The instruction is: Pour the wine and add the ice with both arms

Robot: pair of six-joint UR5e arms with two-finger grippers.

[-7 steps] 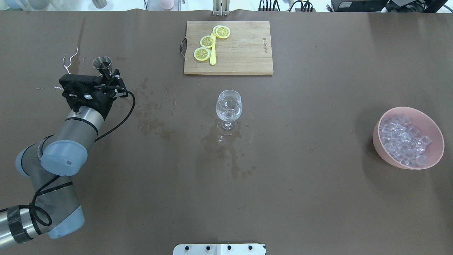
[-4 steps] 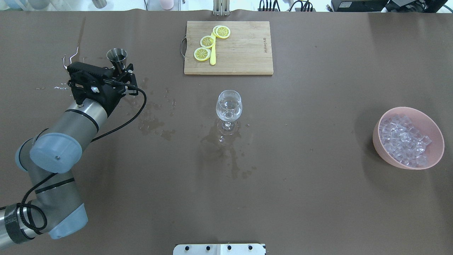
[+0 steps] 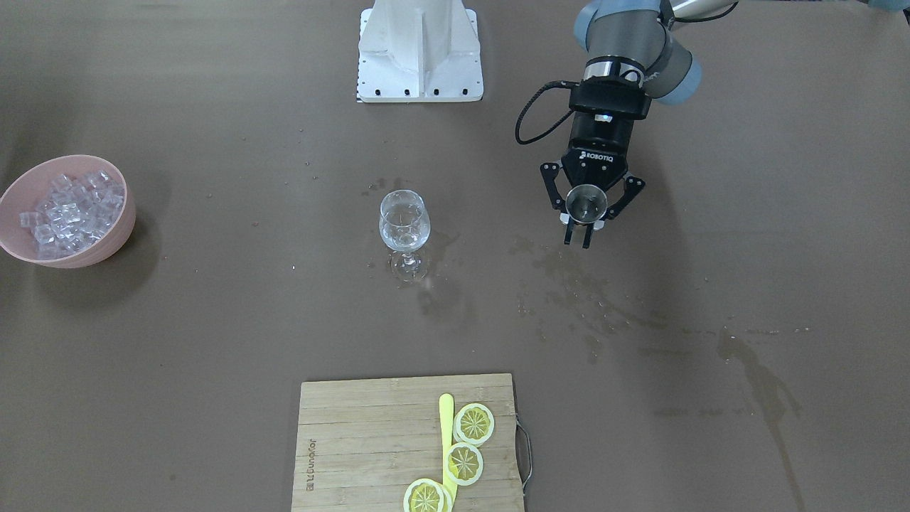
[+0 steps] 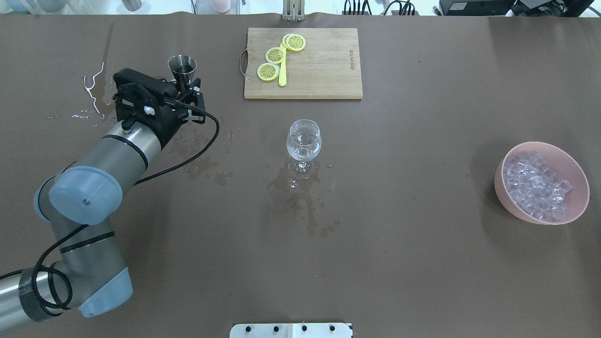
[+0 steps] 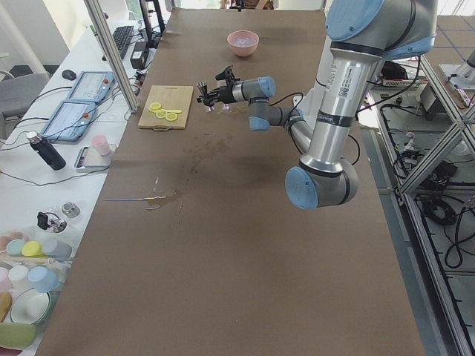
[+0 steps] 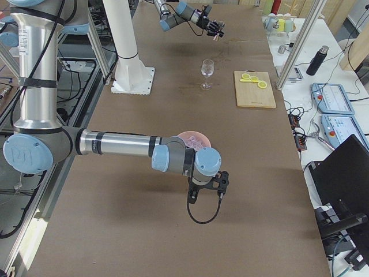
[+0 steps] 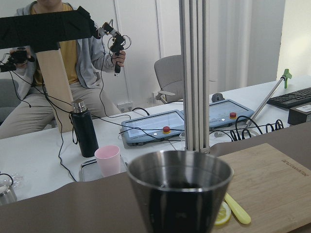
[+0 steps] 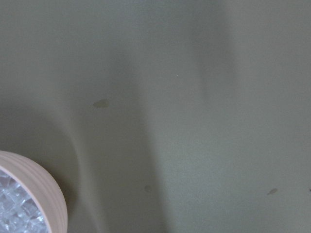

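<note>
My left gripper (image 4: 186, 87) is shut on a steel jigger (image 4: 182, 65) and holds it upright above the table, left of the wine glass (image 4: 304, 140). The front view shows the gripper (image 3: 584, 227), the jigger (image 3: 586, 202) and the glass (image 3: 404, 222). In the left wrist view the jigger (image 7: 180, 194) is dark inside, and I cannot tell whether it holds wine. Ice (image 4: 535, 185) fills a pink bowl (image 4: 514, 209) at the right. My right gripper (image 6: 206, 187) shows only in the exterior right view, near the bowl (image 6: 183, 136); it is open.
A wooden cutting board (image 4: 324, 70) with lemon slices (image 4: 268, 71) and a yellow knife (image 4: 282, 75) lies beyond the glass. Wet patches (image 4: 202, 162) mark the brown table between jigger and glass and around the glass foot. The white pedestal (image 3: 419, 53) stands at the robot's side.
My left gripper has carried the jigger to the right and a little farther from the robot. The glass, bowl and board have not moved.
</note>
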